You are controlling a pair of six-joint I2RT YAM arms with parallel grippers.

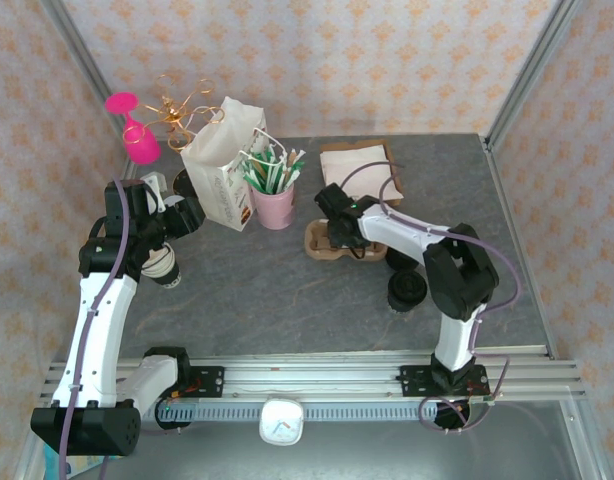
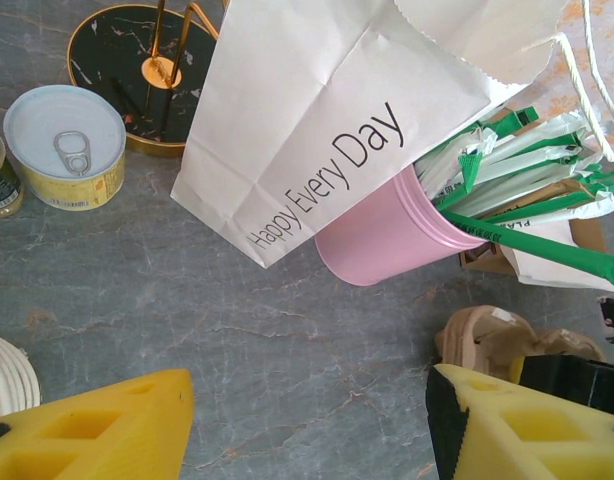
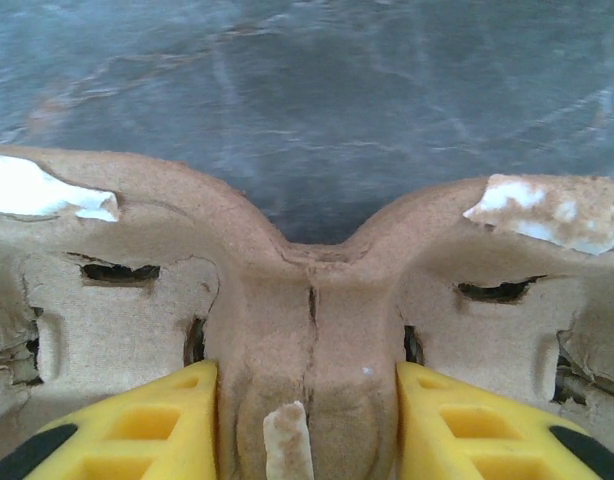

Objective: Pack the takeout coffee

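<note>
Grippers first: we found the right gripper [image 3: 307, 432] clenched on the cardboard carrier [image 3: 117, 300], its yellow fingers [image 3: 137, 435] pressed against both sides of the carrier's middle ridge, with the grey table [image 3: 307, 100] beyond the far rim. We listed the left gripper [image 2: 309, 405] as released, its jaws standing wide apart over bare table with nothing between them. Next we entered the takeout coffee [image 1: 408, 290]: upright on the table, black lid on, just right of the carrier and near the right arm's elbow, apart from both grippers and outside the carrier. We noted a second dark round thing [image 1: 399, 258] just behind it, partly hidden by the arm; what it was we could not tell. Ahead of the left gripper we counted a white paper bag [image 2: 317, 120] printed "Happy Every Day". Just beside it was a pink cup [image 2: 387, 240] holding green-and-white wrapped sticks [image 2: 527, 170]. We also counted a sealed can [image 2: 65, 145] with a ring pull, and a black round base [image 2: 117, 60] carrying a gold stand. A stack of cream cups [image 2: 5, 375] sat near that gripper, at the edge of the left wrist view. At the back of the table we logged folded white napkins [image 1: 352, 160] on a brown tray.
</note>
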